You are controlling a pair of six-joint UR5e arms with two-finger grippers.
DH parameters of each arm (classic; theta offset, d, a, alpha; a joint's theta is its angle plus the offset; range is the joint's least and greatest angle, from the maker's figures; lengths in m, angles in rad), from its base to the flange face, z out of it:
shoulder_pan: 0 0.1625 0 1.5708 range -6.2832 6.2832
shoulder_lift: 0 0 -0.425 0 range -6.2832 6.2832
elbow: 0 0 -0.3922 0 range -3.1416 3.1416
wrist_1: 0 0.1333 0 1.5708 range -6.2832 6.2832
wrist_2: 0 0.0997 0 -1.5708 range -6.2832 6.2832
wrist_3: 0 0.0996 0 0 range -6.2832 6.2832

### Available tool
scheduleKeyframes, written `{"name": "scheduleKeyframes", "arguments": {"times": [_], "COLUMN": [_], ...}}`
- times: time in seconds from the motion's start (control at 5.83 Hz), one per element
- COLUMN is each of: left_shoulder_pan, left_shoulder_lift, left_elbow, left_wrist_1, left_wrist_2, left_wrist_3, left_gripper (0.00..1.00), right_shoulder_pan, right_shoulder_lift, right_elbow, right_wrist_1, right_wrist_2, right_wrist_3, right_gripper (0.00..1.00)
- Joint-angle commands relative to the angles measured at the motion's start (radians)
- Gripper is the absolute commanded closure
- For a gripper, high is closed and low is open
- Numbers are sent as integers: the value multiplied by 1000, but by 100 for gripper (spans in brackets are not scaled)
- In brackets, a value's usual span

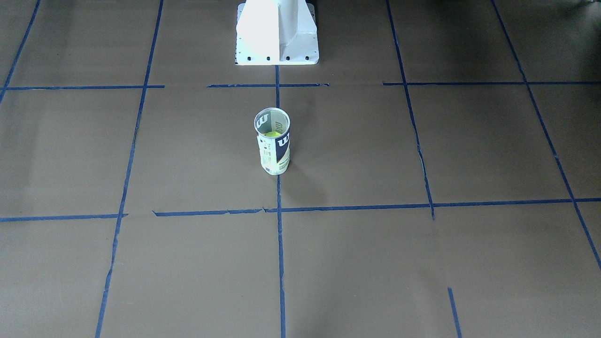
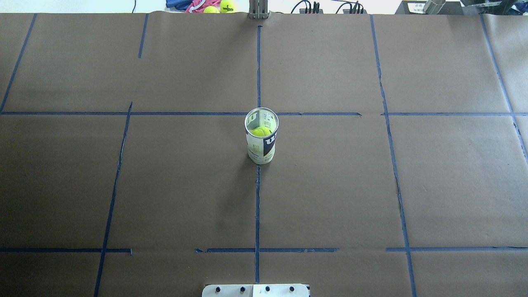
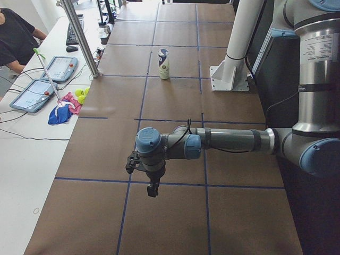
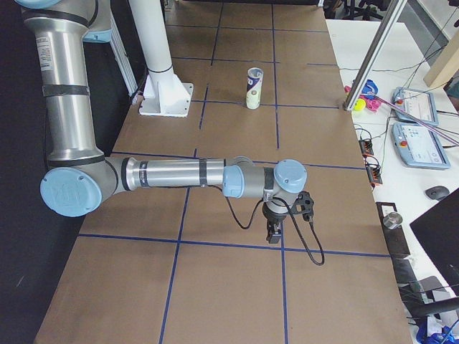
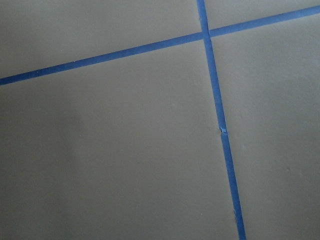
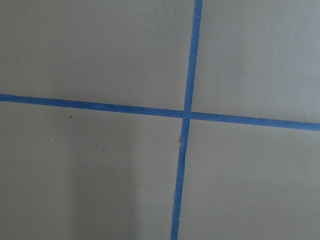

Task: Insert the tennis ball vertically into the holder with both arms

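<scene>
The holder point(image 1: 273, 150) stands upright in the middle of the table, open end up; it also shows in the overhead view point(image 2: 261, 144). The tennis ball point(image 1: 272, 134) sits inside it, below the rim, and shows from above point(image 2: 261, 132). My left gripper point(image 3: 153, 188) hangs over the table's left end, far from the holder point(image 3: 163, 64). My right gripper point(image 4: 272, 233) hangs over the right end, far from the holder point(image 4: 254, 88). Both show only in the side views, so I cannot tell if they are open or shut. The wrist views show only brown paper and blue tape.
The white pedestal base point(image 1: 277, 33) stands behind the holder. Spare tennis balls point(image 2: 222, 6) and a pink and blue cloth point(image 3: 62, 109) lie beyond the far edge. A metal post point(image 3: 79, 37) and tablets point(image 3: 29, 94) stand on the operators' side.
</scene>
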Motion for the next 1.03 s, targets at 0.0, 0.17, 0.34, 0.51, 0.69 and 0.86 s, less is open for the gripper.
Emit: {"name": "scheduleKeyframes", "arguments": {"times": [0.0,0.17,0.34,0.51,0.69,0.86], "left_shoulder_pan": [-1,-2,-1,-1,-1,-1], "left_shoulder_lift": [2,3,3,3,3,0], "left_elbow": [-4,-4,1,1,-1,-1], "left_wrist_1": [3,2,0,-1,0,0], "left_wrist_2": [-38,-88,-83,-80,-81,-80], "left_wrist_3": [-10,-10,-9,-9,-6,-6], "left_gripper": [0,0,0,0,0,0], "right_shoulder_pan": [4,4,4,16,27,28], "right_shoulder_lift": [-18,-32,-68,-85,-92,-99], "right_elbow": [55,75,89,94,92,92], "right_wrist_1": [-13,-62,-64,-64,-67,-61], "right_wrist_2": [2,3,3,3,9,15], "right_wrist_3": [-2,-7,-48,-59,-59,-55], "right_gripper": [0,0,0,0,0,0]}}
